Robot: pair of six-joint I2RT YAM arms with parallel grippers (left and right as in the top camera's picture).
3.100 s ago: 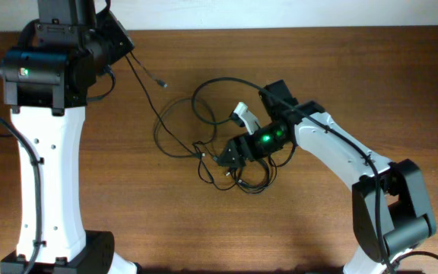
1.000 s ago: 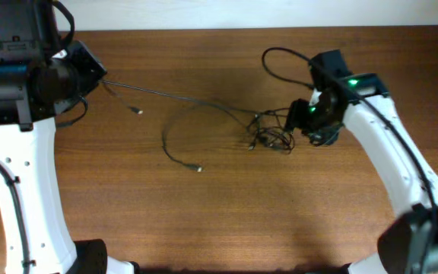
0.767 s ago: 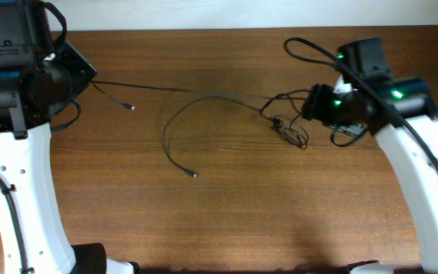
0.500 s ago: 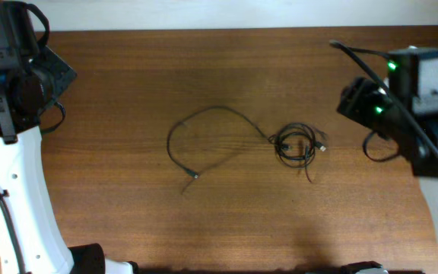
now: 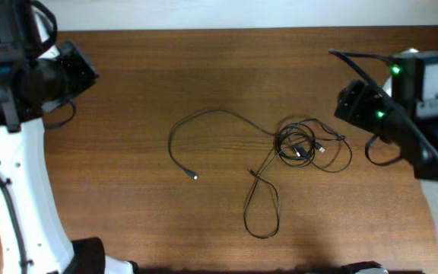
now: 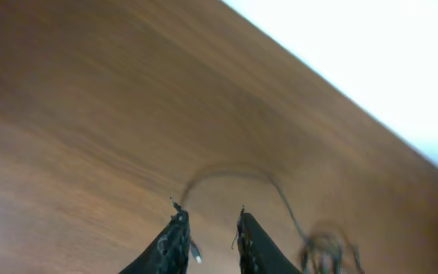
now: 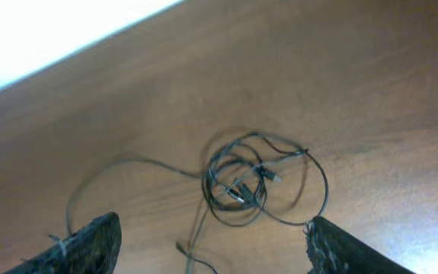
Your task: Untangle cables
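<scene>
Wooden bench (image 5: 128,221), cables (image 5: 296,144) lying loose mid-bench, knot right of centre, one loop toward the near edge, left hand (image 6: 210,228) slightly parted, empty, right hand (image 7: 211,237) spread wide, empty, both well apart from the cables.

We count one table (image 5: 128,221), two arms, the left arm (image 5: 23,190) and the right arm (image 5: 420,148), and one bunch of thin black cables (image 5: 298,144); how many cords run through it, we cannot tell.
</scene>
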